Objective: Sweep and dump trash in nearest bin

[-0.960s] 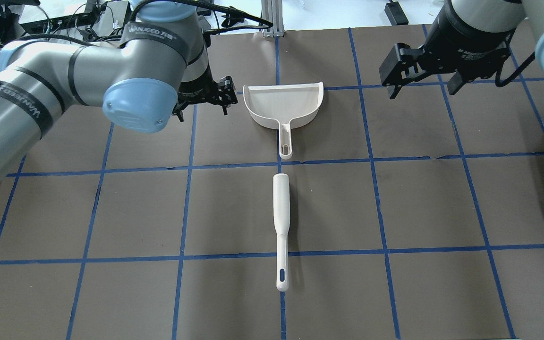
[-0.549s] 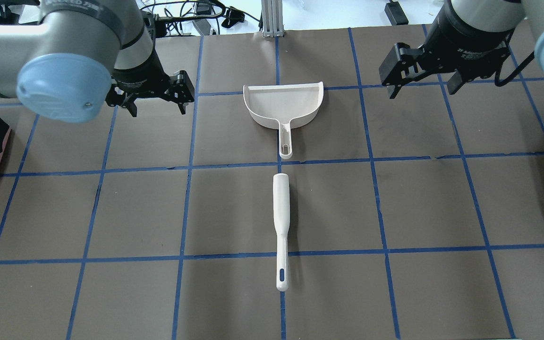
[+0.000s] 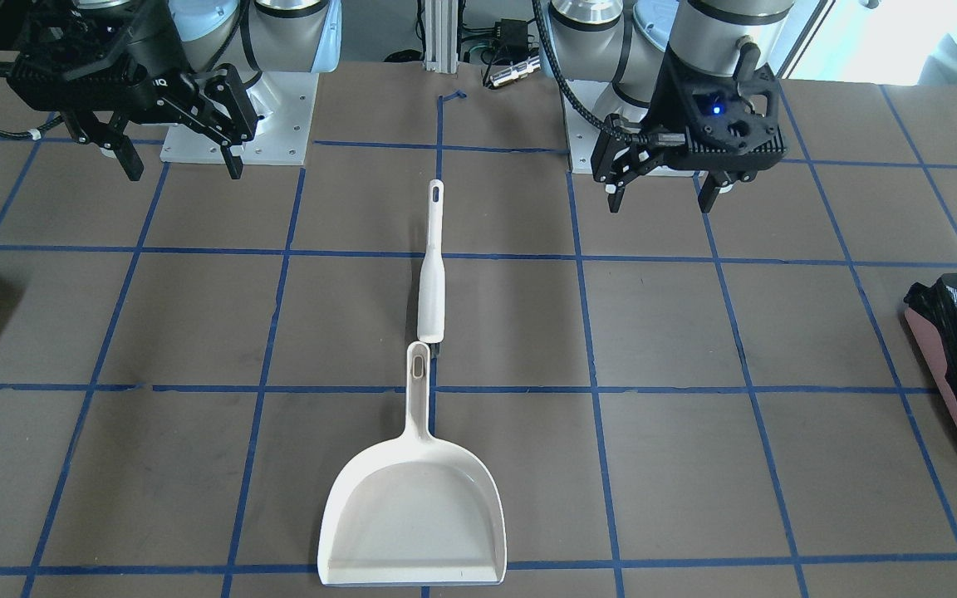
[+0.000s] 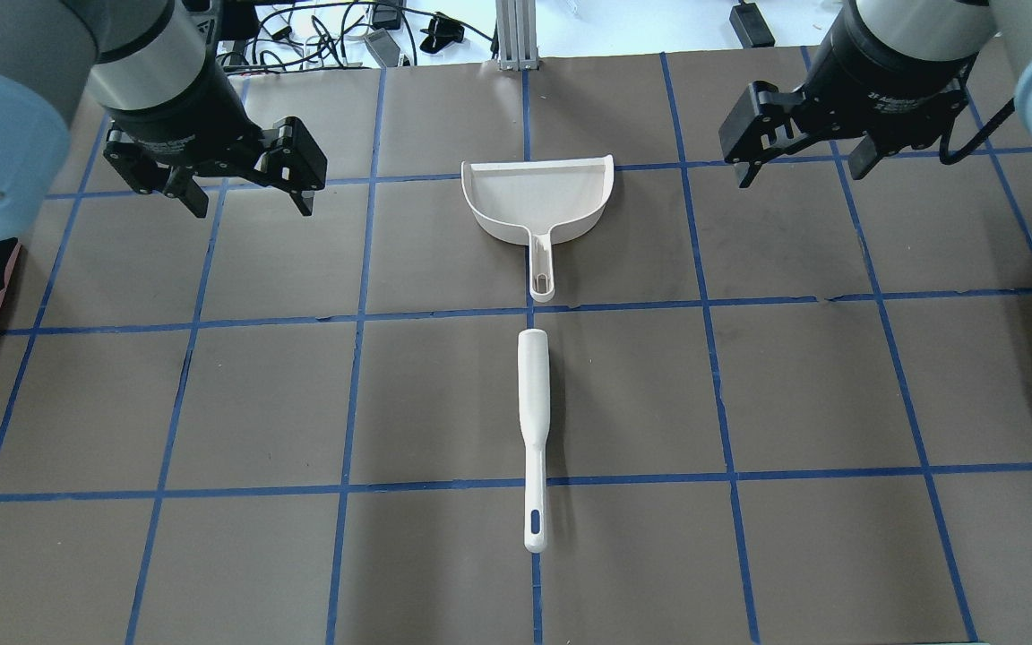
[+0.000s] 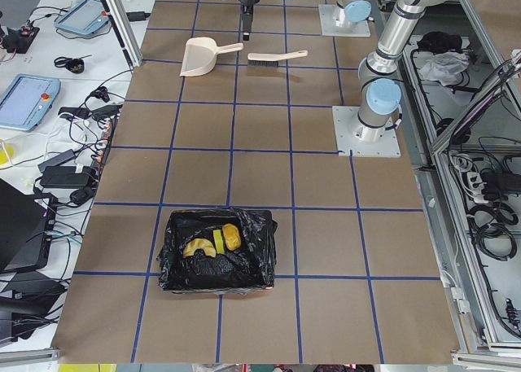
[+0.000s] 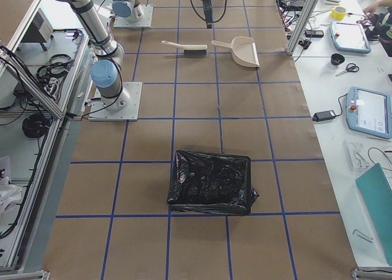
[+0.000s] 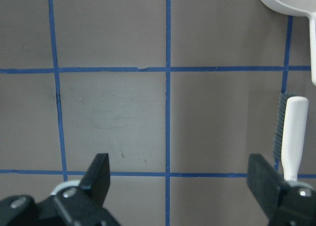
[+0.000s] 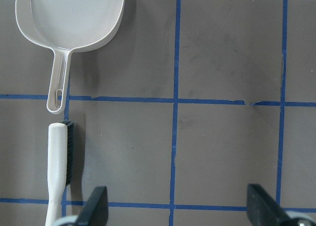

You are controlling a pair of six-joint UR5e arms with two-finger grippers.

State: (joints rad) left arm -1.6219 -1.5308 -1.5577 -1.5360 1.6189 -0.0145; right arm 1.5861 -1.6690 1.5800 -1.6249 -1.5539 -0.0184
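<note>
Left gripper (image 3: pixel 658 199) hangs with its jaws apart and empty above the table (image 3: pixel 777 332) in the front view, and the right gripper (image 3: pixel 184 170) does likewise on the other side. Between them the brush (image 3: pixel 430 291) and dustpan (image 3: pixel 412 515) lie end to end, the pan's handle tip just beside the brush's head. At that view's right edge the bin (image 3: pixel 931 349) shows a pink wall and crinkled black liner. Overhead, both grippers are spread, well apart from the tools, nothing between their fingers (image 4: pixel 196 202). From the left end, the trash (image 5: pixel 215 242) sits inside the bin: 3 small pieces close together on the black bag, a pale yellow curved one, a green-and-yellow block and a brown lump. I judge them light, the block soft and the lump apt to roll, so better pushed by brush into the pan than pinched, each tool taken by its handle. From the right end, a second, plain black bin (image 6: pixel 208 206) stands on the robot's right. Both wrist views show only spread fingers, blue tape lines (image 7: pixel 168 112) and the 2 tools.
</note>
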